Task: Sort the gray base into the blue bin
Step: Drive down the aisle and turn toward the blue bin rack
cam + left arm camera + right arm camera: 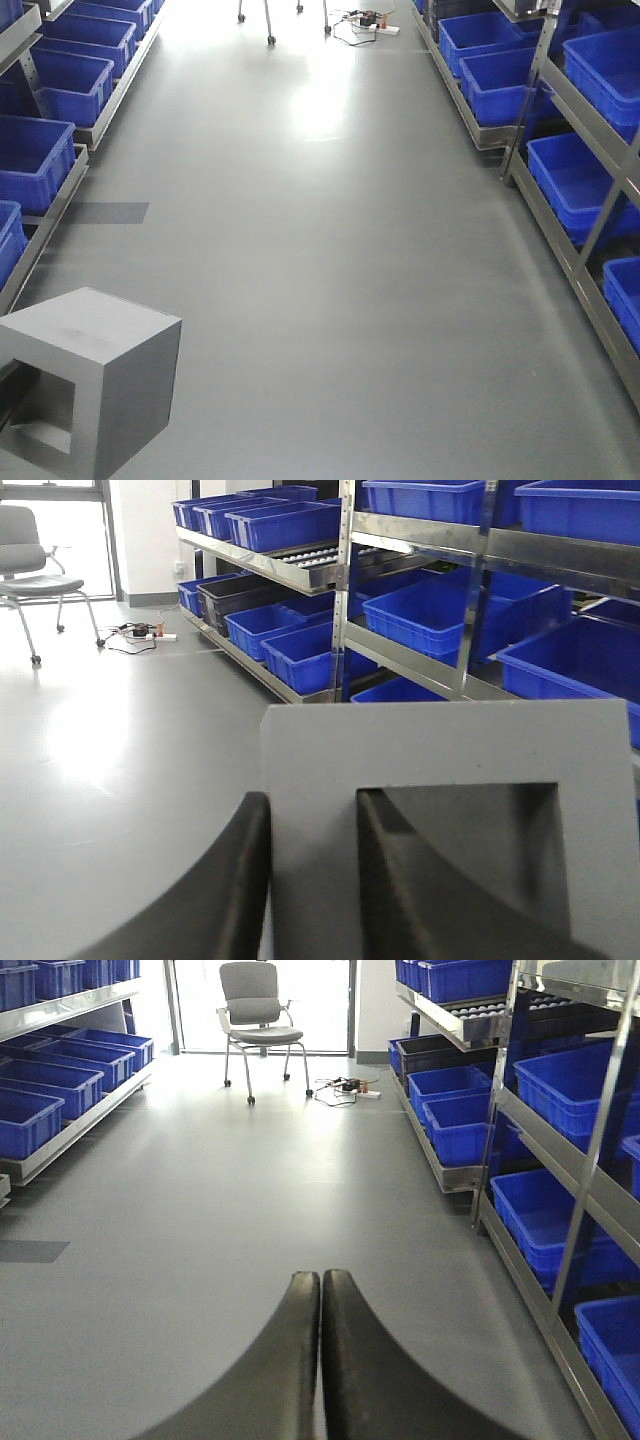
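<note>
The gray base [100, 370] hangs low at the near left of the front view, its square recess facing left. In the left wrist view the gray base [440, 740] fills the lower right. My left gripper [313, 800] is shut on one wall of it, with one finger [240, 880] outside and the other inside the recess. My right gripper [321, 1276] is shut with nothing in it, over bare floor. Several blue bins line both sides of the aisle, such as a blue bin [40, 190] on the left rack and another blue bin [560, 200] on the right.
Metal racks [590, 300] run along both sides of the grey floor aisle. A grey office chair [255, 1005] and a power strip with cables [345, 1085] sit at the far end. A dark floor patch [105, 212] lies near the left rack.
</note>
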Robot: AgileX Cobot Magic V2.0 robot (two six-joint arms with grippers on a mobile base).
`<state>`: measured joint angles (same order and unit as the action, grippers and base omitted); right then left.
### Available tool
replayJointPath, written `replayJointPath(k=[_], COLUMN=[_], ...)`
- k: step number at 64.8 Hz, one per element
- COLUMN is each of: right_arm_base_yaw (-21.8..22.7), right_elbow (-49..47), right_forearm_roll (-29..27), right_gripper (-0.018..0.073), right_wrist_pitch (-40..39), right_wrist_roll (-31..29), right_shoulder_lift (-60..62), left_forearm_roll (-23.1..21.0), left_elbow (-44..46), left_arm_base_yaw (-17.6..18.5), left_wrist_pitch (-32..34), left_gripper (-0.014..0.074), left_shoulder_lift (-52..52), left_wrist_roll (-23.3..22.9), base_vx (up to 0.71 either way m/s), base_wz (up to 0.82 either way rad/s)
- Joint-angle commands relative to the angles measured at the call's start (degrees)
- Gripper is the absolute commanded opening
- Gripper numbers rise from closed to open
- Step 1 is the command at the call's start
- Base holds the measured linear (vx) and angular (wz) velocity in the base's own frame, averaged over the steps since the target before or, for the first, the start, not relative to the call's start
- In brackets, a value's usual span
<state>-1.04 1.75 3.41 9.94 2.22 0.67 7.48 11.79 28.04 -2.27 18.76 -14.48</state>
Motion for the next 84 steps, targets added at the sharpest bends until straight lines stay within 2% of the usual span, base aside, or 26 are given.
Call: replayJointPath(k=[1, 84], right_arm_base_yaw=[0.3, 0.3], right_elbow=[0.8, 0.8], right_forearm_roll=[0.4, 0.4], right_gripper=[-0.0009, -0.0009], right_wrist_pitch=[-4.2, -4.2], right_wrist_roll=[-0.3, -0.3], right_shoulder_lift=[0.7, 0.7], left_forearm_roll=[-0.2, -0.2], left_elbow=[2.0, 2.0], left_arm_base_yaw=[0.1, 0.1], left_wrist_pitch=[6.0, 6.0], left_gripper=[-0.0006, -0.0006], left_shoulder_lift=[0.3, 0.3], left_wrist_roll=[-0.6, -0.6], base_vx=[0.46, 0.46], base_wz=[0.06, 0.03])
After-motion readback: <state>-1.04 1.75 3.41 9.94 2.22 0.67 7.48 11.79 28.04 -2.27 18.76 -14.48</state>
